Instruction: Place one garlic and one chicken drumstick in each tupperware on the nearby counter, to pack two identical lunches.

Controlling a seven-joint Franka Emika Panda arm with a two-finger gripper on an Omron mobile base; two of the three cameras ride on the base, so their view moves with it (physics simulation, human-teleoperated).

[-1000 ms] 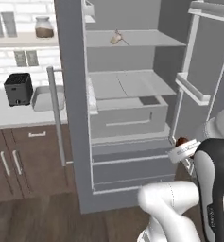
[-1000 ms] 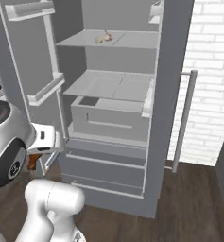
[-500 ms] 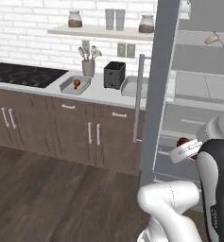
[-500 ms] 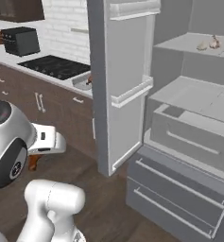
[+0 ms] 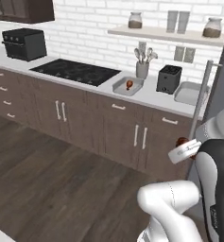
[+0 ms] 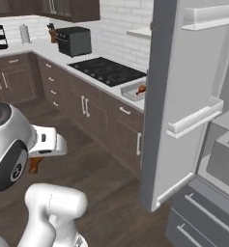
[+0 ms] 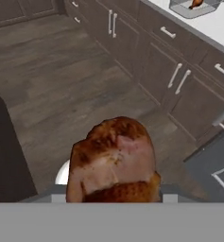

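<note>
The base has swung from the fridge; the counter now lies at 12 o'clock. One tupperware holds a drumstick, toaster beside. The gripper pinches another drumstick.

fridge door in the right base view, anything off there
The fridge door stands wide open while the gripper carries a chicken drumstick away from it. Nothing looks spilled or damaged; one tupperware already holds a drumstick.

a home kitchen: black cooktop, toaster, dark-brown cabinets, open fridge, white brick wall.
</note>
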